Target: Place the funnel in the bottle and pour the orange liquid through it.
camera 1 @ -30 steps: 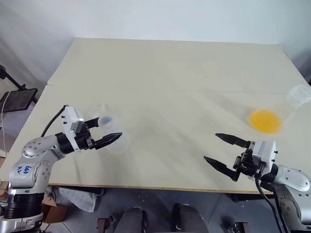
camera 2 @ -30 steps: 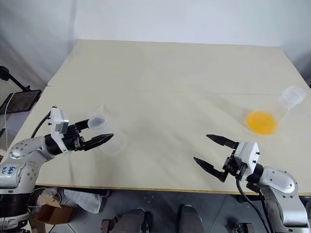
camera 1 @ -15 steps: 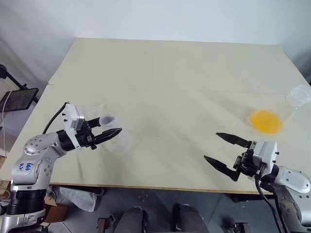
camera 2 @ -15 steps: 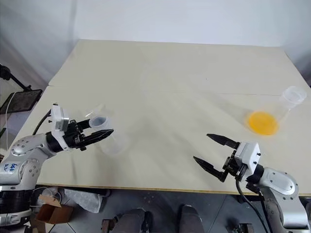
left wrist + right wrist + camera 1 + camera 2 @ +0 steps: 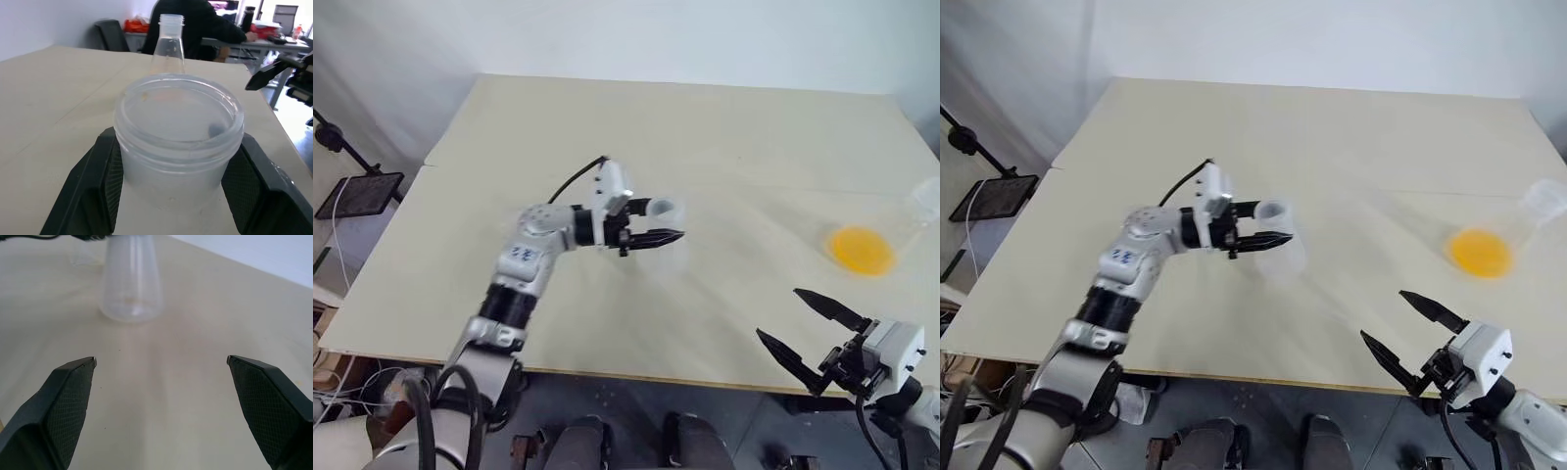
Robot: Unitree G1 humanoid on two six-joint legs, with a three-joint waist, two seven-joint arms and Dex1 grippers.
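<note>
**Head views.**
- Pale table (image 5: 607,127).
- The left gripper (image 5: 658,223) is out over the middle of the table, pointing level toward the robot's right. It is clamped on the neck of the bottle (image 5: 666,211), one black finger on each side.
- The bottle's clear body hangs below the fingers. These views do not show whether its base touches the table.
- The right gripper (image 5: 779,313) is at the near right edge of the table, fingers spread wide with nothing between them.
- A second clear flask (image 5: 904,217) stands at the far right of the table, well apart from both grippers.

**Left wrist view, additional.**
- The bottle's wide round mouth is uncapped and sits tight between the two finger pads (image 5: 105,176).
- The flask's narrow threaded neck, also uncapped, stands upright behind the bottle's rim. The rim hides its lower body.
- The right gripper's black fingertips show at one edge.
- Beyond the table, a person (image 5: 195,24) in dark clothing sits at a desk.

**Right wrist view, additional.**
- The bottle appears side-on across bare table, its walls widening toward a round base.
- It is seen in the gap between the parted fingers.

**Containers and contents.**
- Bottle: clear through to its floor, with one small dark speck visible inside.
- Flask: holds the orange liquid (image 5: 862,250), a bright shallow disc across its base.
</note>
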